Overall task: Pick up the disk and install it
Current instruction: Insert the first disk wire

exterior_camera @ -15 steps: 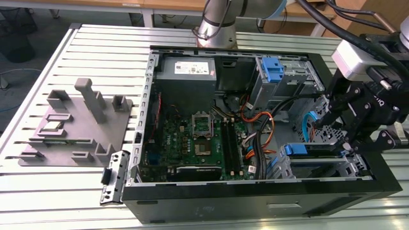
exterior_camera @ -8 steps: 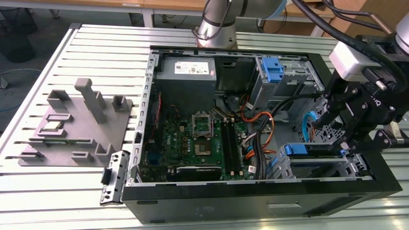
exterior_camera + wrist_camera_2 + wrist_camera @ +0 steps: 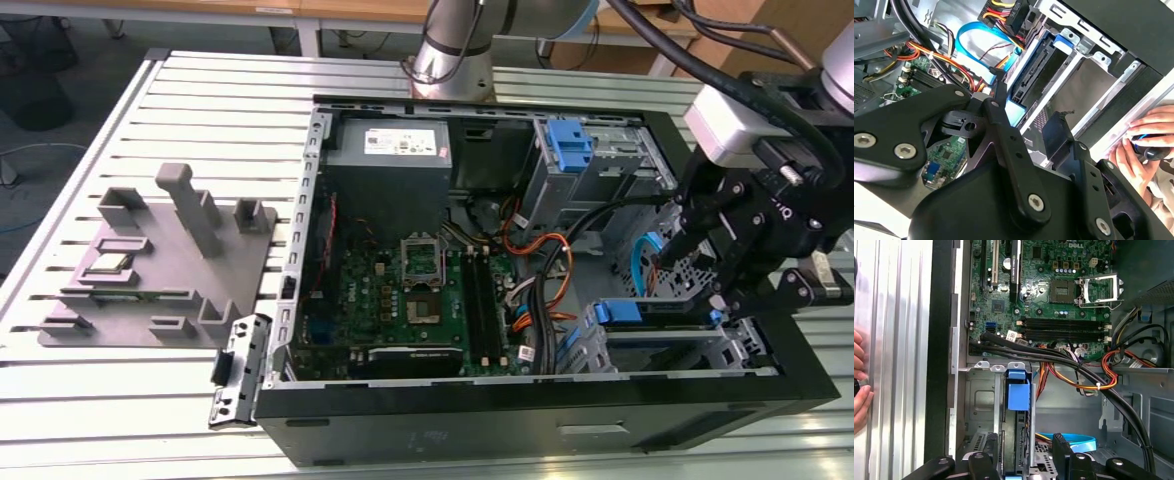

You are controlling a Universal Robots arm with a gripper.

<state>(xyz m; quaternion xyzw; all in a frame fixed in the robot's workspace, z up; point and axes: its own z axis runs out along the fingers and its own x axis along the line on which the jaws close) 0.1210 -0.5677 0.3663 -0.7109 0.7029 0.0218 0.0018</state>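
One open computer case (image 3: 441, 425) fills the middle of the exterior view. It holds one motherboard (image 3: 400, 300), one grey power supply (image 3: 391, 145) at upper centre and one disk (image 3: 654, 315) at lower right. One grey fixture block (image 3: 160, 270) sits at left. One gripper (image 3: 725, 300) hangs at right.

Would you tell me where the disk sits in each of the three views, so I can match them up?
Exterior view: the disk sits in the drive cage, low at the exterior view's right.
Second wrist view: its dark connector edge, in the silver cage.
First wrist view: in the cage slot, behind the blue tab.
Shared landmark: the light-blue flat cable beside the cage.
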